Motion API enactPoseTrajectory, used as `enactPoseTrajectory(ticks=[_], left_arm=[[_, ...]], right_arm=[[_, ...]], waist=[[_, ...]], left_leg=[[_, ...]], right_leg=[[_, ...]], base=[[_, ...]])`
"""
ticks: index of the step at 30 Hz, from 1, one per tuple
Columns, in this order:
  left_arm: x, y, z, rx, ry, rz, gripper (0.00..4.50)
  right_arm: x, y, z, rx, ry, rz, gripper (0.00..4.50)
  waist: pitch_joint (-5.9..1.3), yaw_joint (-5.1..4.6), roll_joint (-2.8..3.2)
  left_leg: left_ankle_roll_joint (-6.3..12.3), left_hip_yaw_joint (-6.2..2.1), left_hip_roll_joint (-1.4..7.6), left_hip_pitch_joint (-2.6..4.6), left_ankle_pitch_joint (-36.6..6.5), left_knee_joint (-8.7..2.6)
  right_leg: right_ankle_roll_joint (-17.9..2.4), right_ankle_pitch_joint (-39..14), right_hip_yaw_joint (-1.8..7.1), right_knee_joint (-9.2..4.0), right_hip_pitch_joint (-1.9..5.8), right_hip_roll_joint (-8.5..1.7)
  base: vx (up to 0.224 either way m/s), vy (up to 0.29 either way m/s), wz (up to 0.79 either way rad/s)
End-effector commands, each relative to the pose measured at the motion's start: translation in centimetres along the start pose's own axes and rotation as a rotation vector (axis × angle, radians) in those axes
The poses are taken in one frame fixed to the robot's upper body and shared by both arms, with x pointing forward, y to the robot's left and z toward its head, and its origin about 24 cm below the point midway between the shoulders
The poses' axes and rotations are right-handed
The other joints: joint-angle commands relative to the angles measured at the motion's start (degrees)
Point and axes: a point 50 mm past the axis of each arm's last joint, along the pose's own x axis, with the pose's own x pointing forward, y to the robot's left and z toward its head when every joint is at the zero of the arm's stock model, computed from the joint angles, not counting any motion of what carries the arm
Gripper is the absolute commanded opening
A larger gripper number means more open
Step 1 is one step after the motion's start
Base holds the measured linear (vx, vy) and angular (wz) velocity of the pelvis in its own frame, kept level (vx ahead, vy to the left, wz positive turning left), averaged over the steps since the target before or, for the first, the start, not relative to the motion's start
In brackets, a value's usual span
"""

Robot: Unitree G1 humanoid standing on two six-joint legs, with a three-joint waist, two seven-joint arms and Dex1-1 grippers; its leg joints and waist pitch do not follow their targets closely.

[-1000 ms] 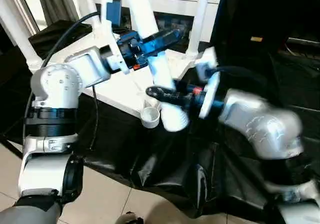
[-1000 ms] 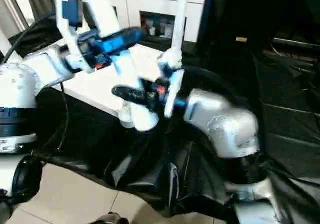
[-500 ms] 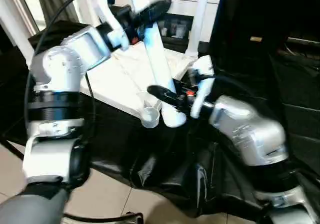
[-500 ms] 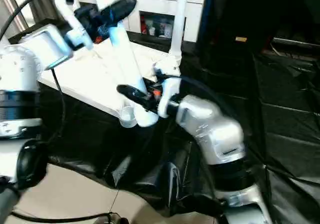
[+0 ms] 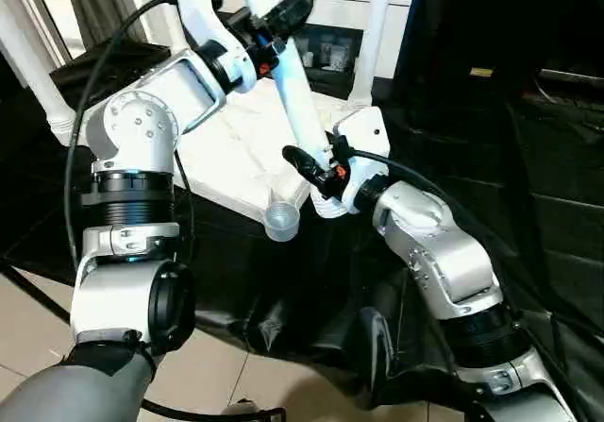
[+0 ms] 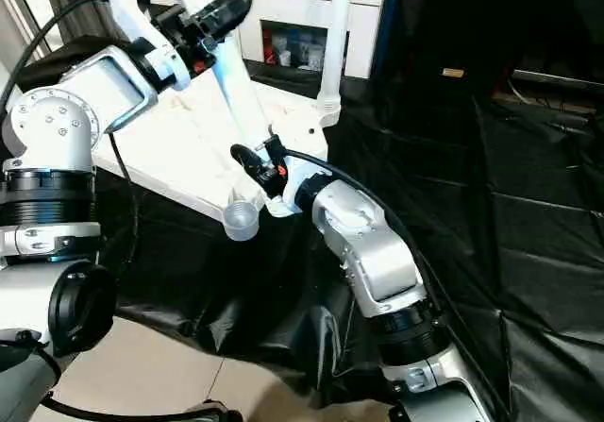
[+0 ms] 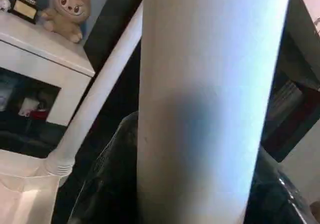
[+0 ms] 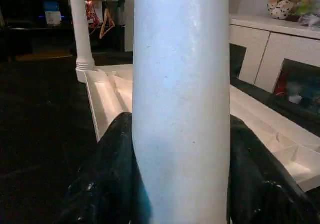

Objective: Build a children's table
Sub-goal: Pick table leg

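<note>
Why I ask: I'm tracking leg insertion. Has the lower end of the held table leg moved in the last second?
Yes. The table leg swung: its lower end went farther back, staying to the right of the open corner socket.

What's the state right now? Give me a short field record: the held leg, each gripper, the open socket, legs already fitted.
held leg: white leg, tilted, foot end beside the near corner
left gripper: shut on leg, upper part
right gripper: shut on leg, lower part
open socket: round socket at tabletop's near corner, no leg in it
fitted legs: far leg upright; another at left
</note>
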Motion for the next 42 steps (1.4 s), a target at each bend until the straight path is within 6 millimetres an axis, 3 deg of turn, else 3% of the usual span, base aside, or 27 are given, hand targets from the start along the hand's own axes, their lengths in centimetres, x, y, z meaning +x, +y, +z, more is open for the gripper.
enactPoseTrajectory(ticks=[1, 4, 5, 8, 12, 18, 22, 23, 31, 42], left_arm=[[0.1, -0.3, 0.1, -0.007, 0.024, -0.007, 1.73], [0.0, -0.4, 0.2, 0.0, 0.045, -0.029, 1.72], [-0.1, -0.5, 0.2, 0.008, 0.06, -0.043, 1.72], [-0.4, -1.2, 0.0, 0.038, 0.116, -0.12, 1.71], [-0.7, -1.8, -0.2, 0.077, 0.152, -0.179, 1.69], [-0.9, -2.6, -0.5, 0.16, 0.241, -0.276, 1.69], [-0.9, -2.9, -0.4, 0.17, 0.251, -0.294, 1.69], [-0.9, -3.0, -0.3, 0.179, 0.258, -0.312, 1.69], [-1.2, -3.6, -0.5, 0.207, 0.303, -0.38, 1.69], [-1.5, -4.1, -0.7, 0.219, 0.326, -0.447, 1.69]], right_arm=[[0.3, -0.3, 1.1, -0.033, -0.051, -0.032, 1.85], [0.3, -0.4, 1.2, -0.01, -0.055, -0.002, 1.85], [0.2, -0.4, 1.3, 0.0, -0.06, 0.015, 2.41], [-0.3, -0.7, 1.9, 0.14, -0.061, 0.116, 2.61], [-0.7, -1.1, 2.3, 0.175, -0.033, 0.196, 3.01], [-2.0, -1.9, 2.2, 0.17, 0.103, 0.392, 3.03], [-2.2, -2.2, 1.7, 0.128, 0.161, 0.406, 3.03], [-2.3, -2.2, 1.3, 0.127, 0.189, 0.41, 3.03], [-2.3, -1.6, 0.9, 0.141, 0.234, 0.465, 3.03], [-2.5, -1.4, 0.5, 0.222, 0.271, 0.517, 3.03]], waist=[[-5.09, -0.21, 0.87], [-5.05, -0.2, 0.92], [-4.97, -0.24, 0.85], [-4.96, -0.1, 0.93], [-4.98, 0.01, 0.89], [-5.01, 0.14, 0.54], [-5.04, 0.18, 0.47], [-5.03, 0.13, 0.2], [-4.98, 0.19, 0.48], [-5.03, 0.27, 0.29]], left_leg=[[-1.55, -2.0, 3.52, 1.1, -7.1, -3.9], [-1.32, -1.96, 3.49, 1.13, -7.4, -3.9], [-1.19, -1.93, 3.49, 1.16, -7.8, -3.97], [-0.6, -1.92, 3.67, 1.32, -8.2, -3.91], [-0.33, -1.98, 3.69, 1.25, -7.3, -3.98], [-0.27, -1.78, 3.49, 1.01, -6.3, -3.75], [-0.31, -1.79, 3.5, 0.94, -5.4, -3.66], [-0.28, -1.78, 3.43, 0.82, -5.3, -3.64], [-0.36, -1.78, 3.6, 1.04, -6.1, -3.7], [-0.39, -1.75, 3.56, 0.96, -5.5, -3.64]], right_leg=[[-11.1, 0.8, 3.45, -3.8, 3.6, -5.42], [-11.4, 0.7, 3.45, -3.78, 3.6, -5.46], [-11.3, 0.1, 3.45, -3.89, 3.58, -5.43], [-11.8, -0.4, 3.54, -3.93, 3.44, -5.52], [-12.1, 0.3, 3.45, -3.74, 3.58, -5.47], [-11.6, -0.5, 3.47, -3.94, 3.89, -5.5], [-11.7, -0.4, 3.41, -3.91, 3.81, -5.51], [-11.8, -0.6, 3.39, -3.93, 3.93, -5.55], [-12.2, -2.3, 3.38, -4.02, 3.6, -5.52], [-12.2, -2.3, 3.38, -3.97, 3.69, -5.57]], base=[[0.0, 0.0, 0.0], [0.0, 0.0, 0.0], [0.0, 0.0, 0.0], [0.0, 0.0, 0.0], [0.0, 0.0, 0.0], [0.0, 0.0, 0.0], [0.0, 0.0, 0.0], [0.0, 0.0, 0.0], [0.0, 0.0, 0.0], [0.0, 0.0, 0.0]])
